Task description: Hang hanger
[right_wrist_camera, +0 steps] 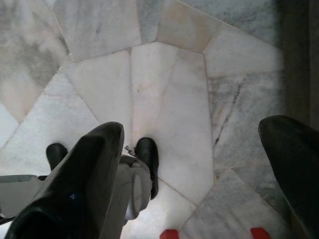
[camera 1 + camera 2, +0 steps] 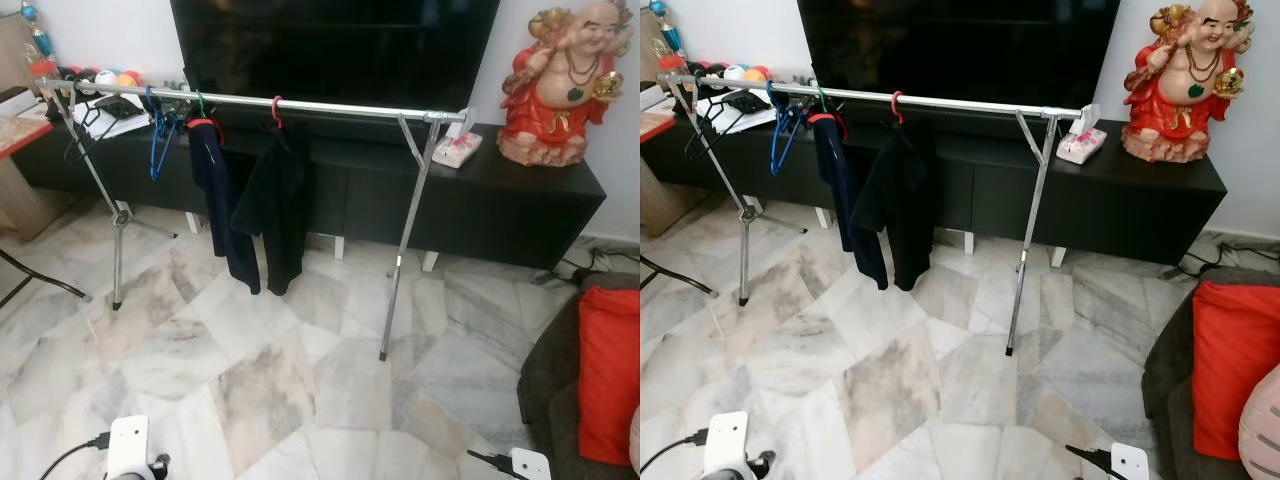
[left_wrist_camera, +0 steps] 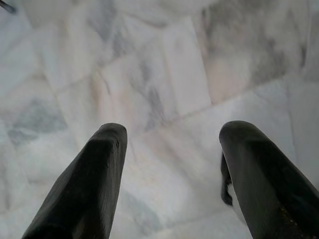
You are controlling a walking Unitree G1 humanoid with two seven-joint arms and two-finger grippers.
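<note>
Silver clothes rail (image 2: pixel 330 104) spanning the marble floor (image 2: pixel 250 370) before the black TV console (image 2: pixel 500 195); two dark garments (image 2: pixel 250 200) at mid-rail, blue hanger (image 2: pixel 155 135) near the left end, probably light, stiff, best gripped below the hook; left gripper (image 3: pixel 169 174) and right gripper (image 1: pixel 194 169) both spread wide, empty, high over the floor.

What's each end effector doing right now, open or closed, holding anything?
Left end effector: open, holding nothing, pointing down at the marble floor.
Right end effector: open, holding nothing, also over the floor.
</note>
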